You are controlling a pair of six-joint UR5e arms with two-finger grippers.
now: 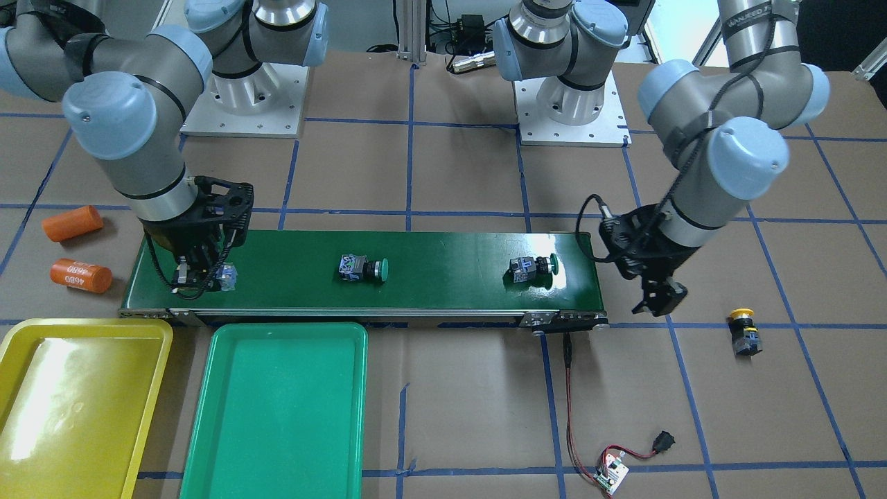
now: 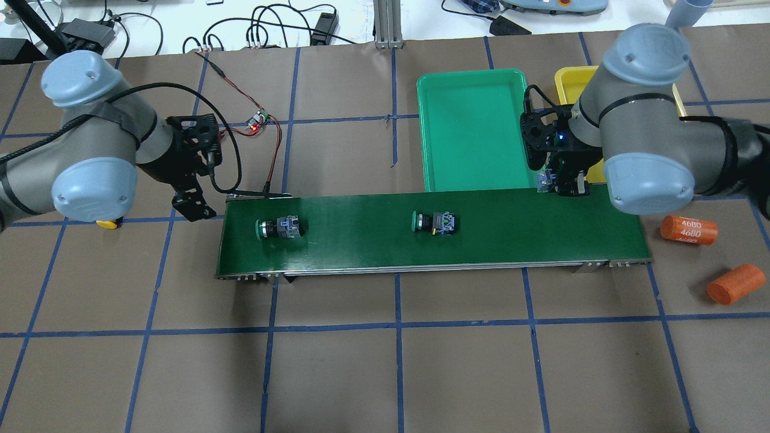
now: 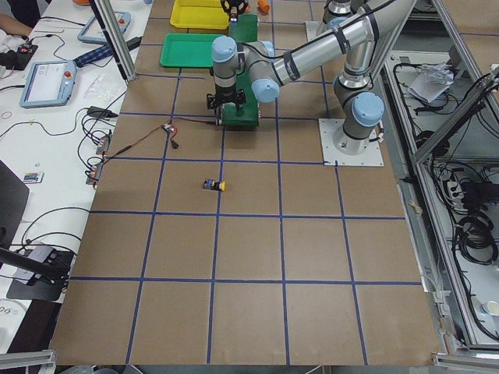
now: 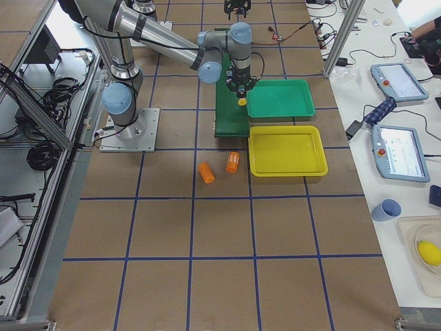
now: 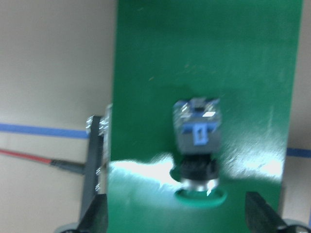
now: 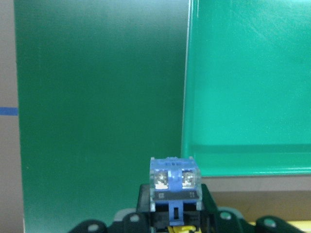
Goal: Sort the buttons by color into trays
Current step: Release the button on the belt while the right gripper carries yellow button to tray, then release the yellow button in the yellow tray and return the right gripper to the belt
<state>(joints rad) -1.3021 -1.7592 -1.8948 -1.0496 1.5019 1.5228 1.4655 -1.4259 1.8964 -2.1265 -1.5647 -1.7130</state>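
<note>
- My right jaws (image 1: 203, 276) are clamped on the held yellow button (image 6: 175, 185). In the right wrist view its grey-blue block, with two shiny screws, sits at bottom centre, and a sliver of yellow shows under it.
- In the front-facing view those jaws hang over the left end of the conveyor belt (image 1: 450, 287), just above the trays.
- The green tray (image 1: 277, 416) and the yellow tray (image 1: 41, 443) lie just beside each other in the lower left of that view. The yellow one is nearer the frame's edge.
- My left jaws (image 1: 657, 305) stand apart, just off the belt's right end and over the brown counter (image 1: 471, 388).
- The left wrist view is blurred. It shows my dark fingertips (image 5: 95, 218) in the bottom corners and the first green button (image 1: 533, 268) on the belt ahead, its cap toward the camera.
- The second green button (image 1: 364, 269) lies on its side mid-belt, cap pointing to the frame's right.
- The loose yellow button (image 1: 745, 333) rests on the counter at the right of the frame, cap uppermost in the picture, well apart from the belt.
- Two orange cylinders lie at the left edge. The marked cylinder (image 1: 81, 275) reads "4680", printed twice as the overhead view shows. The plain cylinder (image 1: 71, 222) shows no writing.
- A small circuit board (image 1: 610, 475) with red and black wires lies at lower right, and a red light glows on it in the overhead view.
</note>
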